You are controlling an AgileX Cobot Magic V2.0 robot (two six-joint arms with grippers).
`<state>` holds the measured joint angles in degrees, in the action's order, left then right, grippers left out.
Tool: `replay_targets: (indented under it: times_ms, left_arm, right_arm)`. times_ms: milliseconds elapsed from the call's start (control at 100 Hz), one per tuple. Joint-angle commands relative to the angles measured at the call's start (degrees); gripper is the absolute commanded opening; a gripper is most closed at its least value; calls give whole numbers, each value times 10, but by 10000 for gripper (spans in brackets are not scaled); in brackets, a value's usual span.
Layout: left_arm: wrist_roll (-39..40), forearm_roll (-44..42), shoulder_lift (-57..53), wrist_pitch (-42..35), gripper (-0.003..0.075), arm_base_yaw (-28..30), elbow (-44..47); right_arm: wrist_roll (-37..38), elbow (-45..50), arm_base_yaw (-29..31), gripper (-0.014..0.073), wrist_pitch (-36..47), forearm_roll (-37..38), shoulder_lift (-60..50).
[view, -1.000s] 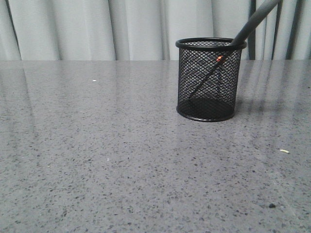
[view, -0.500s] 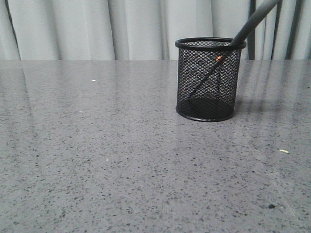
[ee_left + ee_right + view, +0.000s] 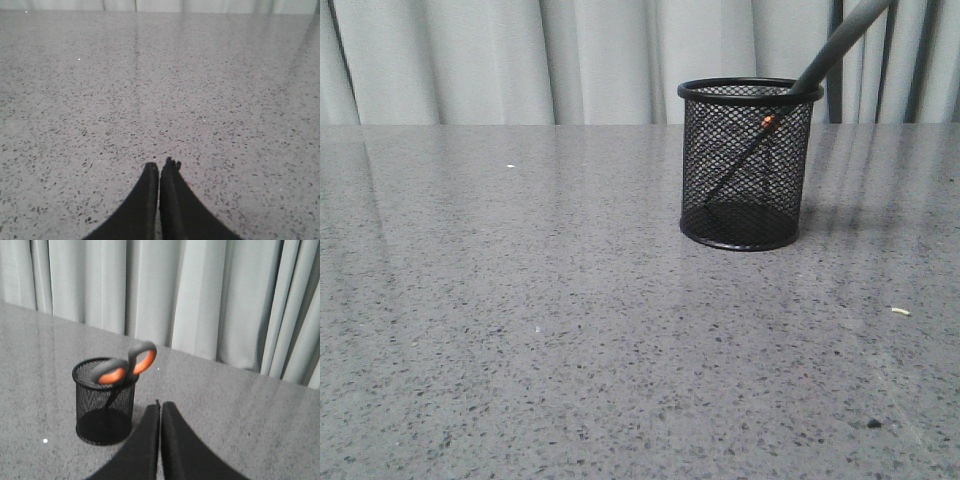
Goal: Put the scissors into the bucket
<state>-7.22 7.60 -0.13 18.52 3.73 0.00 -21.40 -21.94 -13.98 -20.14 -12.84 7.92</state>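
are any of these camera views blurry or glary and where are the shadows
Front view: sharp, with pale curtain reflections streaking the table; the bucket casts a faint shadow to its right. Right wrist view: soft, the scissors slightly blurred. Left wrist view: grainy, glare along the far table.

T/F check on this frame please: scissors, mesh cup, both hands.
1. The scissors stand in the mesh cup, handles above the rim. True.
2. The cup lies tipped on its side. False: it stands upright on the table.
3. The right hand grips the scissors. False: its fingers are shut on nothing, apart from the cup.
4. The left hand is shut over bare tabletop. True.
5. The handle loops are lined blue. False: orange.
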Motion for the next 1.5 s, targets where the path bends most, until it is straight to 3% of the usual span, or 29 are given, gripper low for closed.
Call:
replay_targets:
  times_ms: [0, 70, 150, 260, 350, 550, 760, 1490]
  left_arm:
    - [4, 2, -15, -30, -20, 1, 23]
    - [4, 2, -15, -30, -20, 1, 23]
    - [4, 2, -15, -30, -20, 1, 23]
    - [4, 2, -15, -30, -20, 1, 23]
    - [4, 2, -15, -30, -20, 1, 23]
    - [4, 2, -15, -30, -20, 1, 23]
    - [4, 2, -15, -30, -20, 1, 23]
    - [4, 2, -15, -30, -20, 1, 23]
  right_arm:
    - [-4, 2, 1, -45, 48, -4, -1]
    - [-4, 20, 11, -45, 48, 13, -20]
    - [5, 51, 33, -45, 52, 100, -50]
    - [192, 106, 70, -45, 57, 140, -89]
    - [247, 155, 93, -45, 65, 144, -97]
    - [247, 232, 107, -45, 97, 134, -96]
    - [247, 230, 108, -45, 31, 128, -97]
    - [247, 230, 108, -45, 34, 128, -97]
